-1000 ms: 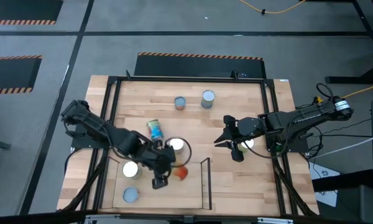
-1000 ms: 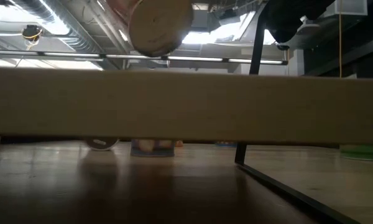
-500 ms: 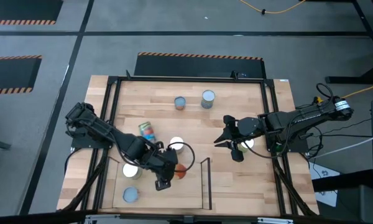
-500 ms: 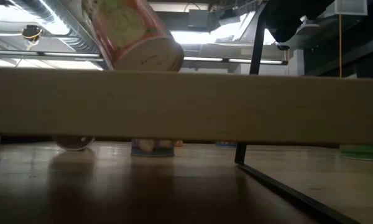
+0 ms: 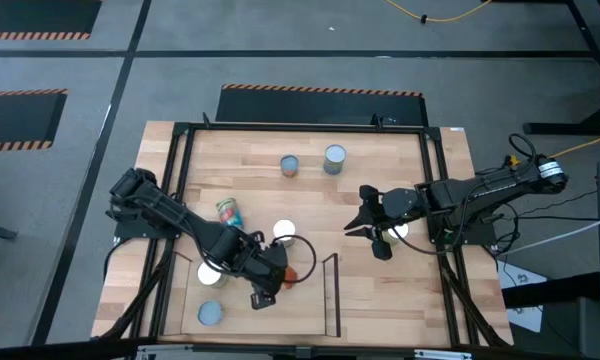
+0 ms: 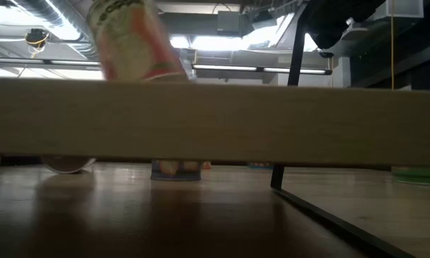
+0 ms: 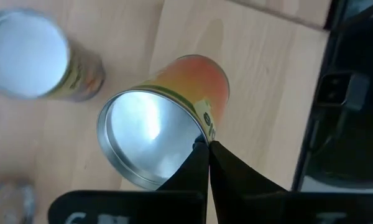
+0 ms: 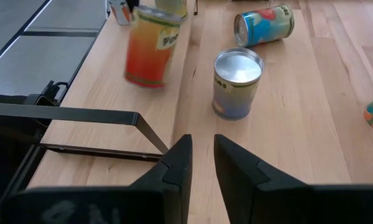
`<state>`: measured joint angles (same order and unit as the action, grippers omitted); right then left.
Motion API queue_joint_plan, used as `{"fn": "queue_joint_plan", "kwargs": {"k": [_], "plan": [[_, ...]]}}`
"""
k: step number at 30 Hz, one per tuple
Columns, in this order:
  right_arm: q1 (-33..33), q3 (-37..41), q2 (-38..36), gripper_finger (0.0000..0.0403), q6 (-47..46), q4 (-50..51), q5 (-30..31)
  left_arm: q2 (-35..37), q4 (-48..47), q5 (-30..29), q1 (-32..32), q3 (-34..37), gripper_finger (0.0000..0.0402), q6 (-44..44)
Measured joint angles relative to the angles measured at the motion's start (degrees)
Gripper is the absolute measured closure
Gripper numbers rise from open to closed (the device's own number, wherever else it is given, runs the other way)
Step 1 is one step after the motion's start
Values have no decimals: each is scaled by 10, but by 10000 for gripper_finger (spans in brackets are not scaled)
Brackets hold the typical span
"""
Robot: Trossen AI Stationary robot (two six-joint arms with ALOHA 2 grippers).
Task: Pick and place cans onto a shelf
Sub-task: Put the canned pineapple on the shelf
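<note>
My left gripper (image 5: 278, 280) is shut on an orange-labelled can (image 5: 291, 274) over the light-wood shelf (image 5: 242, 312). In the low view the can (image 6: 129, 39) shows above the shelf's front board (image 6: 215, 122). My right gripper (image 5: 356, 222) is open and empty at mid-table. A blue-labelled can (image 5: 227, 212) lies on its side. White-topped cans (image 5: 284, 233) (image 5: 212, 272) and a grey-topped one (image 5: 210, 313) stand upright near the left arm. Two more cans (image 5: 289, 165) (image 5: 334, 157) stand at the far side. My left gripper pinches the rim (image 7: 199, 132) of the orange can's silver end between its two shut fingers (image 7: 221, 168). The can is tilted in the hold. The shelf's front board hides the can's lower end in the low view, so whether it touches the shelf I cannot tell.
Thin black rails (image 5: 331, 295) edge the shelf, and one (image 8: 81, 115) shows in front of my right gripper (image 8: 201, 146). A green can (image 5: 397, 232) sits under the right arm. The table's black frame (image 5: 435, 180) runs along its sides.
The orange can in my left gripper has tipped from lying with its round end toward the low camera to nearly upright, and has come lower over the shelf. The blue-labelled can on its side has rolled toward the table's left edge.
</note>
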<state>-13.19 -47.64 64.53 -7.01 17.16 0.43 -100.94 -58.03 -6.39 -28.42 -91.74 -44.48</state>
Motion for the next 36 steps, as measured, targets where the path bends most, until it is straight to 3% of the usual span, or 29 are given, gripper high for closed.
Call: {"fn": "queue_joint_plan", "kwargs": {"k": [26,36], "plan": [[0,0,0,331,0,-1,0,-7,-13,5,-1,1,400,0],[0,0,0,331,0,-2,0,-6,-45,22,-1,-34,401,0]]}}
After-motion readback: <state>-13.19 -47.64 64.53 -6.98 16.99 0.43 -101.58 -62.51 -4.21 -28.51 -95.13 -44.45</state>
